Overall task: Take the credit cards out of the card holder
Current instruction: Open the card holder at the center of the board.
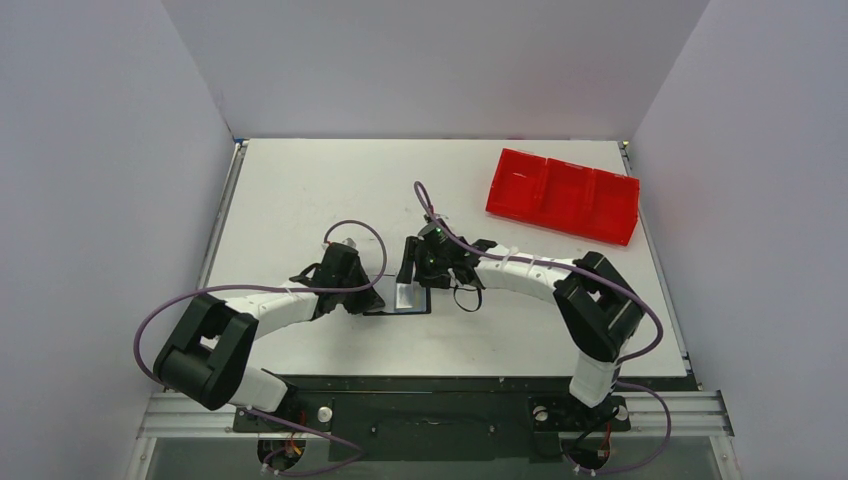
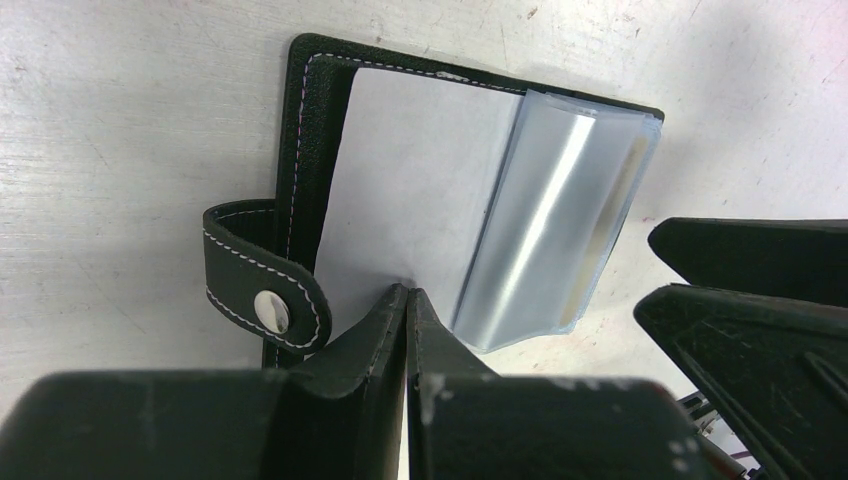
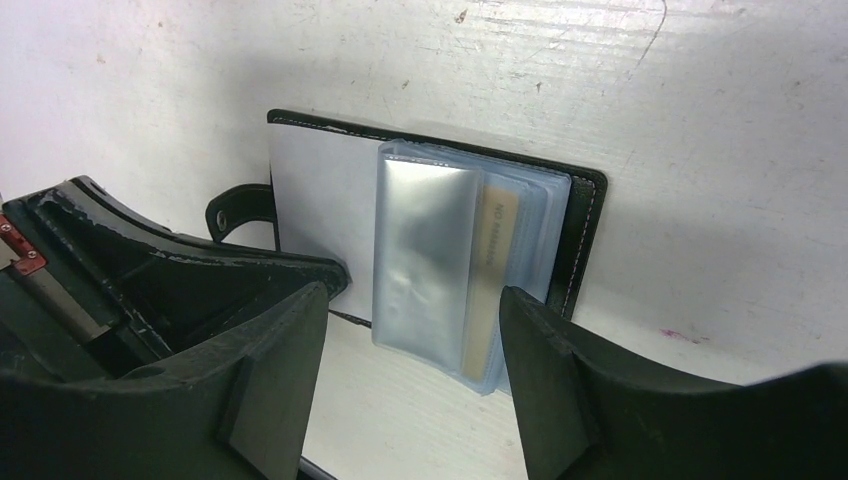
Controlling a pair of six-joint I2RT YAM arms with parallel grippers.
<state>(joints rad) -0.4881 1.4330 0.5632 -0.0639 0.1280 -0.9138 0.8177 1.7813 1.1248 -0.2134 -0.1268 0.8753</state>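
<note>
Over the middle of the table (image 1: 300, 190), the top cam has the card holder (image 1: 408, 297) lying open, with the left gripper (image 1: 366, 297) at its 9 o'clock and the right gripper (image 1: 430, 270) at its 12. It's the only view that catches the red three-compartment tray (image 1: 563, 195), off at 2 o'clock.

The left wrist cam gets what the others miss. There's a stitched strap (image 2: 262, 285) with a metal snap (image 2: 270, 311) at the holder's 9 o'clock. The left fingers (image 2: 370, 340) are pressed together, tips at the white inner flap's edge.

On the right wrist cam, the right fingers (image 3: 285, 370) are spread wide, one on each side of the clear sleeves (image 3: 470, 330). A silver-grey card (image 3: 425, 240) sits in front. Behind it is a tan card (image 3: 490, 270) with print starting "NO"; the rest is too small to read.
</note>
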